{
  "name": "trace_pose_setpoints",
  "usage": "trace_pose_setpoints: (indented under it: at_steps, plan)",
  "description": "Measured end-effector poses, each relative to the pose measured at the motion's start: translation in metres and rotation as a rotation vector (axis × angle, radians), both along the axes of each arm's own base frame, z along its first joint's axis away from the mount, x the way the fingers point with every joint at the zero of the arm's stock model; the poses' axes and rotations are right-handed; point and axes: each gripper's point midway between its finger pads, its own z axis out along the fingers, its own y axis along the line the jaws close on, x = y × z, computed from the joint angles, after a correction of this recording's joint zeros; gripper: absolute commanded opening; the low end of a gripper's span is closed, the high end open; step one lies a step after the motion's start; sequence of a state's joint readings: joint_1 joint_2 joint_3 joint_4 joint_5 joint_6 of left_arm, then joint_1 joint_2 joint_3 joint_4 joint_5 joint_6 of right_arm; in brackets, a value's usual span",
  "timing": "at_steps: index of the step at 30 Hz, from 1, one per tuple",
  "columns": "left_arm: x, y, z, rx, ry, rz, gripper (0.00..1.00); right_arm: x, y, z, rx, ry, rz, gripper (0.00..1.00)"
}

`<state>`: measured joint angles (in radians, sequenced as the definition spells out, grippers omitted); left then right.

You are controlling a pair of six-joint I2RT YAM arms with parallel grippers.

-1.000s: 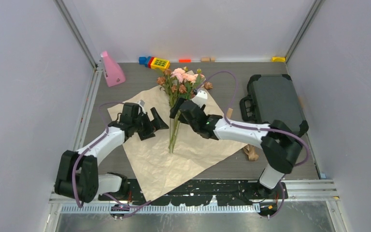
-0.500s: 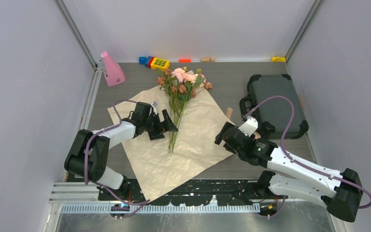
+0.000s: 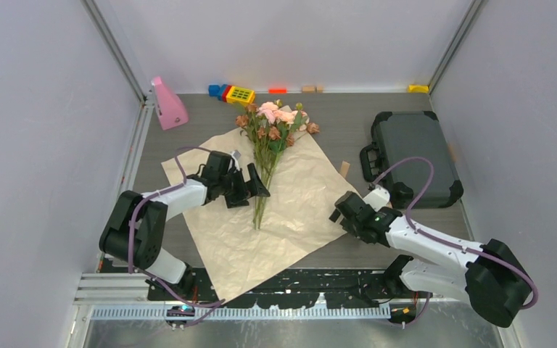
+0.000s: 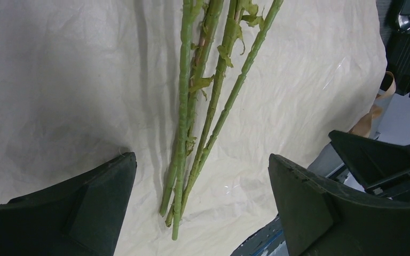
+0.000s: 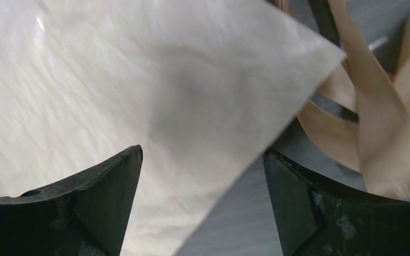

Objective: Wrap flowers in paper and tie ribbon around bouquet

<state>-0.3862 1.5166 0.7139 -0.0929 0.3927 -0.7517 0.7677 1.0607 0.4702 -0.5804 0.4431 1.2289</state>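
A large crinkled sheet of paper (image 3: 290, 217) lies flat on the dark grey desk (image 3: 341, 119), pale beige face up and turned so that one corner points to the far side. The bunch of small pink and brownish-red artificial roses (image 3: 272, 125) lies along its middle. The heads are at the far corner, and the thin green stems (image 4: 192, 133) run back toward the arms.

The left jaws stand wide apart just left of the stems, low over the sheet. In the left wrist view the stem ends lie on the paper between the two fingers, gripped by neither.

The right jaws are also apart, empty, at the sheet's right corner (image 5: 203, 101), which shows between the fingers. Whether they touch it I cannot tell. Just past that corner lies the shiny tan-beige satin ribbon (image 5: 376, 128), looped on the bare desk.

Farther right sits a black hard plastic case (image 3: 410, 156). A pink cone-shaped object (image 3: 167, 105) and some coloured toy blocks (image 3: 232, 94) sit along the far edge.
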Motion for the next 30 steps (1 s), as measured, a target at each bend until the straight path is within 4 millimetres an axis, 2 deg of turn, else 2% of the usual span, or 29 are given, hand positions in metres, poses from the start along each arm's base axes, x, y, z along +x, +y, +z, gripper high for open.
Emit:
trace_pose_setpoints:
  at_steps: [6, 11, 16, 17, 20, 21, 24, 27, 30]
  plan:
    - [0.006, -0.003, 0.0, 0.0, 0.003, -0.001, 0.98, 0.055, 0.009, 0.005, 0.098, -0.14, -0.076, 0.64]
    - [0.02, -0.009, 0.0, -0.003, 0.002, -0.004, 0.99, 0.091, 0.006, 0.005, 0.067, -0.184, -0.092, 0.6]
    - [0.032, -0.013, 0.001, 0.002, -0.007, -0.001, 0.99, 0.131, -0.01, 0.004, 0.007, -0.214, -0.115, 0.51]
    - [0.034, -0.013, 0.001, 0.005, -0.008, 0.0, 0.99, 0.141, -0.014, 0.004, -0.003, -0.22, -0.121, 0.47]
    - [0.041, -0.016, 0.001, 0.009, -0.014, -0.001, 0.99, 0.171, -0.023, 0.003, -0.023, -0.24, -0.126, 0.26]
    - [0.043, -0.017, 0.001, 0.009, -0.015, -0.001, 0.99, 0.182, -0.024, 0.003, -0.026, -0.248, -0.121, 0.18]
    - [0.048, -0.019, 0.002, 0.01, -0.019, -0.001, 0.99, 0.213, -0.025, 0.0, -0.028, -0.261, -0.099, 0.01]
    - [0.052, -0.02, 0.002, 0.011, -0.023, 0.0, 0.99, 0.239, -0.023, 0.001, -0.032, -0.274, -0.07, 0.01]
    - [0.053, -0.019, 0.002, 0.018, -0.025, 0.004, 0.99, 0.257, -0.019, 0.003, -0.042, -0.286, -0.03, 0.01]
